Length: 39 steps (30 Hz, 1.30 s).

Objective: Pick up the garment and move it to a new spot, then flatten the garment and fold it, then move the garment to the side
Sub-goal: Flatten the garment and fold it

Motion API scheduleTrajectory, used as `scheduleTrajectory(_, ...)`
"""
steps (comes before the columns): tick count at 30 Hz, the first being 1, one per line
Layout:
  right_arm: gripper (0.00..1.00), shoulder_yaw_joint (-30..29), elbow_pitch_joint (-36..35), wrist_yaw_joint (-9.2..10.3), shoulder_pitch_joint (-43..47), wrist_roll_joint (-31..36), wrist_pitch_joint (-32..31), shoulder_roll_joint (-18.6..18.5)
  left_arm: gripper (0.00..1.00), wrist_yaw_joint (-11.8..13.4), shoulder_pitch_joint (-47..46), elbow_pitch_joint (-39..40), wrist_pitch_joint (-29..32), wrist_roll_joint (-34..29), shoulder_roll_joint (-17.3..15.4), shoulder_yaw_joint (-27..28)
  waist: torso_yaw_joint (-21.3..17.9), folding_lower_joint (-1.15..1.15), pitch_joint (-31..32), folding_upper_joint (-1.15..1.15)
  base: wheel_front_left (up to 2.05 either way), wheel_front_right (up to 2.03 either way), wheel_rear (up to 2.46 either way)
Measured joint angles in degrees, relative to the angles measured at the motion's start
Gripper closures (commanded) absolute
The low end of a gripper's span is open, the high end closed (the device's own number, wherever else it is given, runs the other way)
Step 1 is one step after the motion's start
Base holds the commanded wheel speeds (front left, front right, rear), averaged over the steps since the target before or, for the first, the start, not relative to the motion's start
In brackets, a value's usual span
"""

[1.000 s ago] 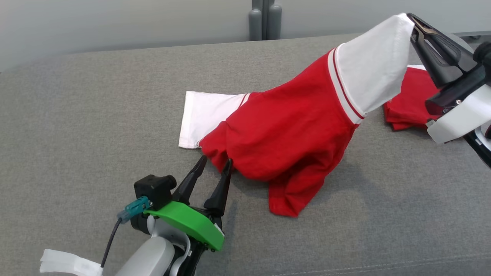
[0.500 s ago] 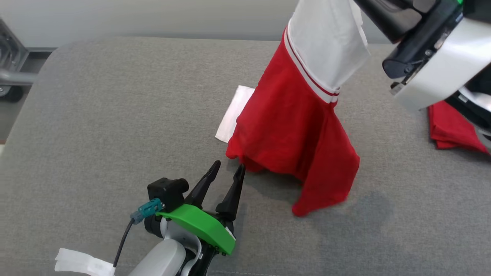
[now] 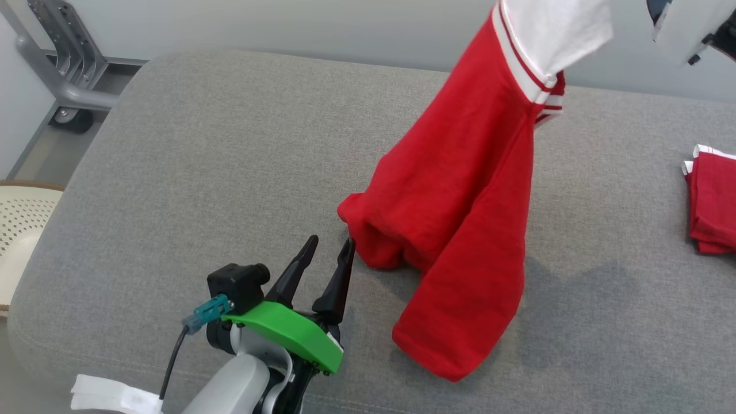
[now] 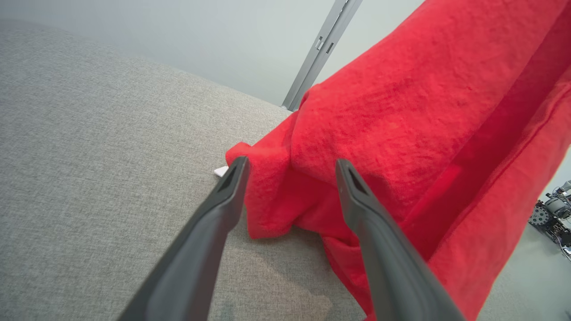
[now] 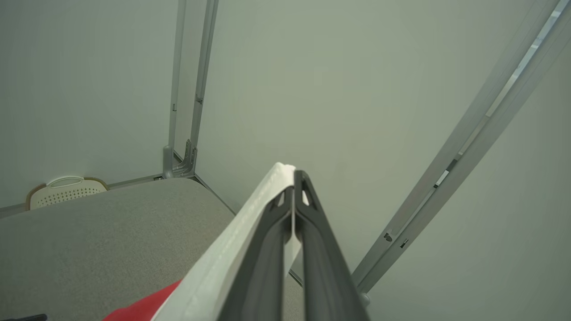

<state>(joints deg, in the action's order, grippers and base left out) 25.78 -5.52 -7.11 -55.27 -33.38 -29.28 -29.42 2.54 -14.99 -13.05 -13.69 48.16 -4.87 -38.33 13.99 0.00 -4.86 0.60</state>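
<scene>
Garment (image 3: 460,190) hanging (1 sleeve (image 3: 552,29) clamped), hem touching cushion (image 3: 201,144)

garment (image 3: 460,201) hangs from upper right down onto the padded surface (image 3: 201,172) at centre; left gripper (image 3: 332,240) at lower left, just beside it; folded cloth (image 3: 713,201) at right edge; basket (image 3: 20,213) at left edge.

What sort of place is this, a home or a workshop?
Probably a test lab rather than a home: a grey padded work surface, bare walls with a metal frame, and a folded red garment set aside.
</scene>
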Motion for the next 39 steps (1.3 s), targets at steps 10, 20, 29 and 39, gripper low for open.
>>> scheduleTrajectory(10, 1.00, 2.27, 6.26, 0.18, 17.64, -1.00, -6.84, -8.50, 0.00, -0.65, 0.55, 0.37, 0.15, 0.58, -0.25, -0.82, -1.92, 0.00, -0.21, 0.00, 0.00, 0.00, 0.00)
scheduleTrajectory(20, 1.00, -0.75, 6.01, 3.81, 29.09, -1.86, -2.00, -9.54, 0.00, -4.68, 1.75, 0.46, 4.23, 2.25, -0.01, -5.57, -5.54, 0.00, -1.91, 0.00, 0.00, 0.00, 0.00)
scheduleTrajectory(29, 1.00, -2.16, 4.58, 7.72, 38.24, -3.44, 4.95, -4.79, 0.00, -5.59, 3.11, -3.69, 7.68, 3.98, -0.15, -7.61, -8.29, 0.00, -3.74, 0.00, 0.00, 0.00, 0.00)
scheduleTrajectory(39, 1.00, -2.53, 3.88, 8.75, 42.62, -3.39, 10.05, -4.45, 0.00, -6.58, 3.21, -8.56, 8.11, 3.47, -1.43, -7.87, -11.48, 0.00, -5.60, 0.00, 0.00, 0.00, 0.00)
